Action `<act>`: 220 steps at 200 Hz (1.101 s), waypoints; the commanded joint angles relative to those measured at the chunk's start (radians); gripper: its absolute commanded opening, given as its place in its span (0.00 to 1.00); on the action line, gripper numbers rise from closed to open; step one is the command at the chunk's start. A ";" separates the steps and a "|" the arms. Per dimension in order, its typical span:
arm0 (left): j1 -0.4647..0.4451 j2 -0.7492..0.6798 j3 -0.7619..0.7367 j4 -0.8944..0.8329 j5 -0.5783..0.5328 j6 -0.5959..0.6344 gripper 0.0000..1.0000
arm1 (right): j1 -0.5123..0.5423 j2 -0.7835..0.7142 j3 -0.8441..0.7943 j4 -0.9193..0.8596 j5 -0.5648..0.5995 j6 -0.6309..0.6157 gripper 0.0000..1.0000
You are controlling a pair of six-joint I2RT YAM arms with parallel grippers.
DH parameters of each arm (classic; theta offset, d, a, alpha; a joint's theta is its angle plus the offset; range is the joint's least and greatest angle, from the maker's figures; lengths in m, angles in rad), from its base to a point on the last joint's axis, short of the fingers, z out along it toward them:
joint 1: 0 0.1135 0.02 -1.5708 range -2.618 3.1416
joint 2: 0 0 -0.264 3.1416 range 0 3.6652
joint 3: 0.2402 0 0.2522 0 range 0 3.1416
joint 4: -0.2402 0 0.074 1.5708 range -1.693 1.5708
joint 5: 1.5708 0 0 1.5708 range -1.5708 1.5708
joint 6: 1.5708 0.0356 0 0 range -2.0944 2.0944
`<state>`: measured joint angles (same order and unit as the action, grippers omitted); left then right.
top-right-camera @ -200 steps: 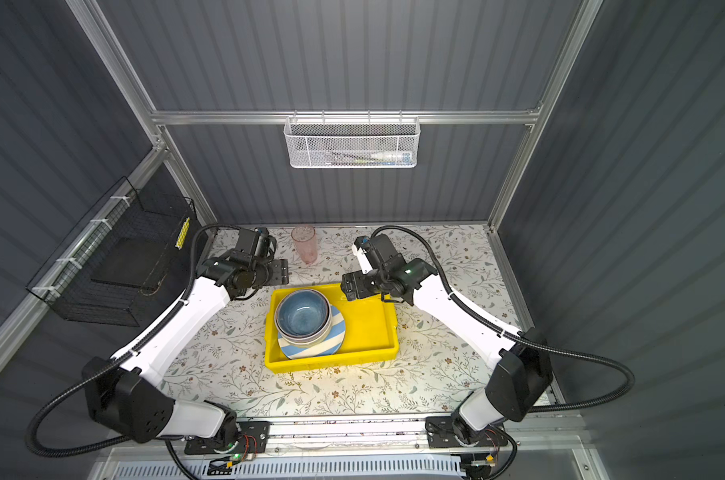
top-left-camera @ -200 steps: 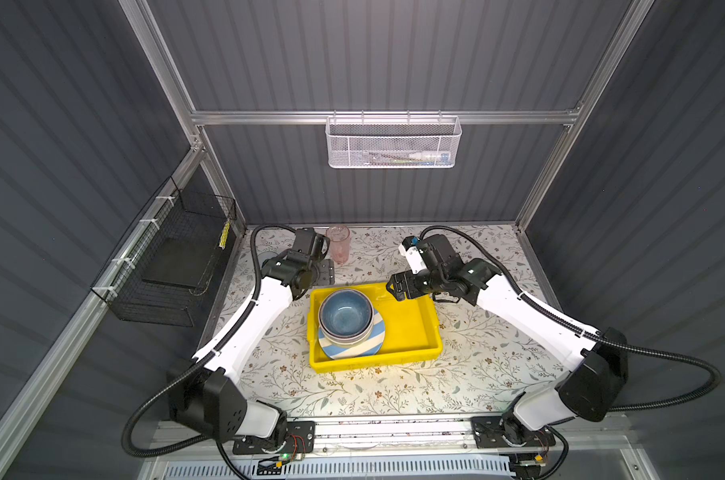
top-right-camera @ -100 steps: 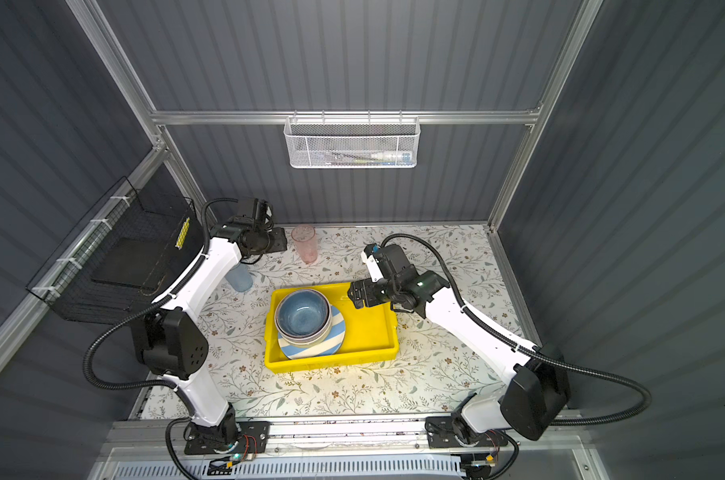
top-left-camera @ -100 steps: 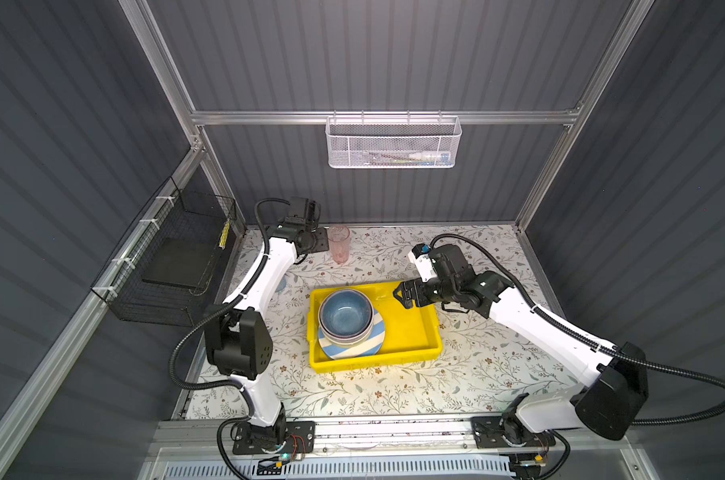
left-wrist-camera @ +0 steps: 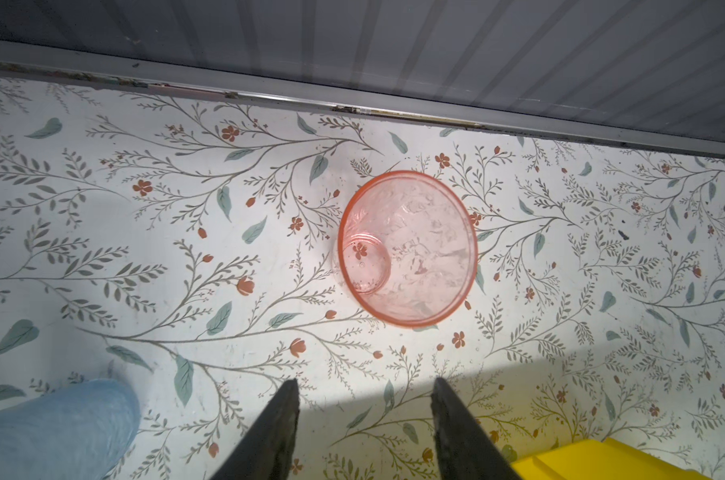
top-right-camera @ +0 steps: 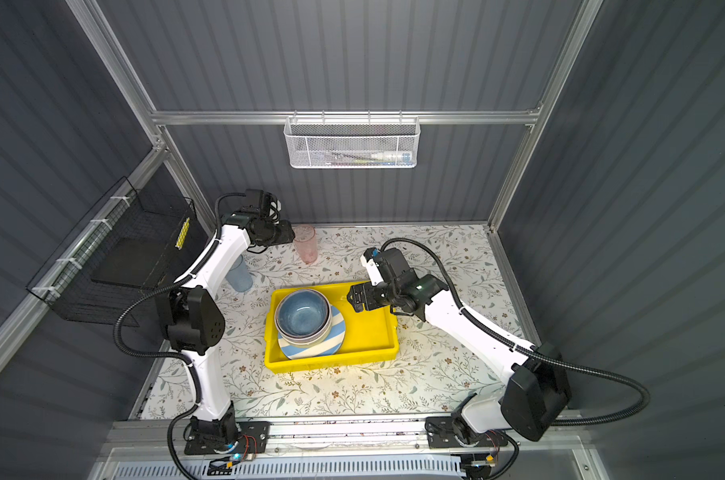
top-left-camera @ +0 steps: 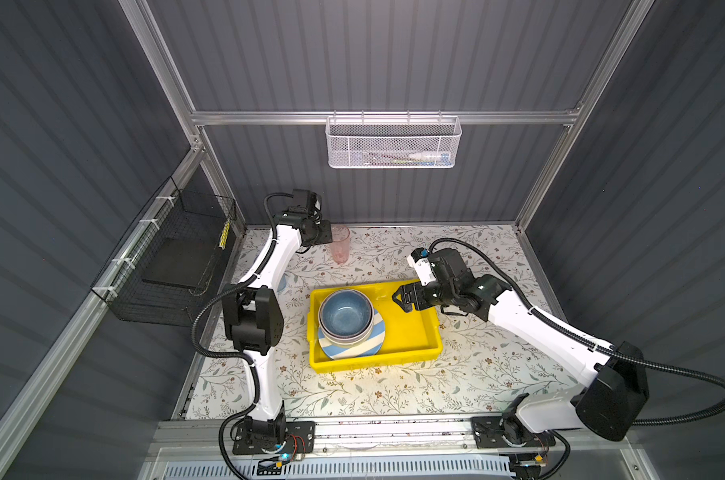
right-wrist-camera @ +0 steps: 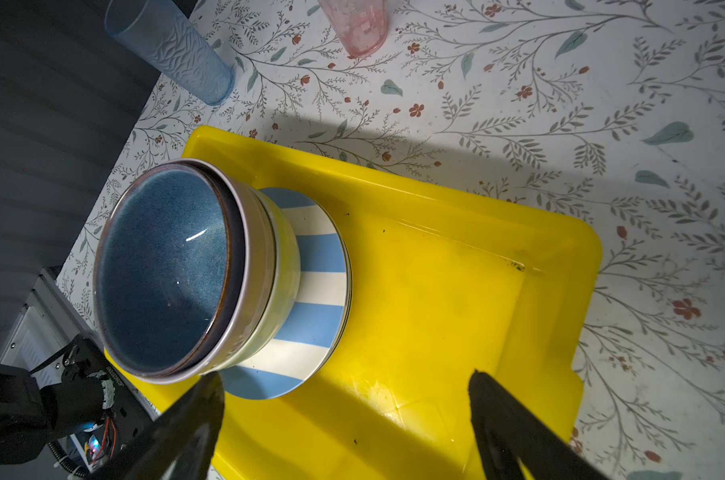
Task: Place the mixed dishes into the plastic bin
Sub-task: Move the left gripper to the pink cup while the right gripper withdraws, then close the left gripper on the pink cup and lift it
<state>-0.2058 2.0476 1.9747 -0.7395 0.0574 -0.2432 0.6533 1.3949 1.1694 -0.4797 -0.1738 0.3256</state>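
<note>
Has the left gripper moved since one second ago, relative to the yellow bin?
Yes. The left gripper moved from the far left corner of the shallow yellow plastic bin toward the back wall, now beside the translucent pink tumbler.

- One bin [top-left-camera: 410, 336]
- Three nested bowls [top-left-camera: 346, 318]
- One striped plate [top-left-camera: 373, 343] visible
- Two tumblers: pink tumbler [top-left-camera: 340, 249], blue tumbler [top-right-camera: 240, 274]
- Two baskets: mesh basket [top-left-camera: 392, 145], wire basket [top-left-camera: 173, 257]

The left arm [top-left-camera: 269, 266] stretches far back; the left gripper [left-wrist-camera: 365, 380] has its jaws partly apart, empty. The right arm [top-left-camera: 531, 324] bends inward; the right gripper [right-wrist-camera: 346, 374] gapes wide, empty.
</note>
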 commanded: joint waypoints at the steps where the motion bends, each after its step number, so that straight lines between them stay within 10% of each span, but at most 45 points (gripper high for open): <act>1: 0.006 0.045 0.042 -0.034 0.033 0.005 0.52 | -0.001 -0.037 -0.009 0.008 -0.019 0.002 0.92; 220: 0.014 0.155 0.110 0.018 0.084 -0.050 0.54 | -0.003 -0.111 -0.068 -0.014 -0.003 -0.020 0.93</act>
<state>-0.2008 2.1807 2.0594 -0.7414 0.0967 -0.2752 0.6533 1.2930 1.1049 -0.4870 -0.1795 0.3134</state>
